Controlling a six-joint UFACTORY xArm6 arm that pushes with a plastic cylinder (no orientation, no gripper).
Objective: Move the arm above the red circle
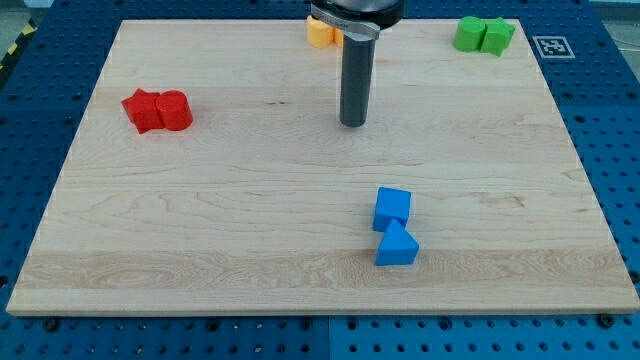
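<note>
The red circle (176,110) is a short red cylinder at the view's left on the wooden board (200,200). It touches a red star-like block (143,110) on its left. My tip (352,123) rests on the board near the top centre, well to the right of the red circle and apart from every block. The rod rises from it to the view's top edge.
A blue cube (393,207) and a blue triangle (397,245) sit together right of centre, toward the bottom. Two green blocks (484,34) sit at the top right. A yellow-orange block (322,32) lies at the top, partly hidden behind the rod.
</note>
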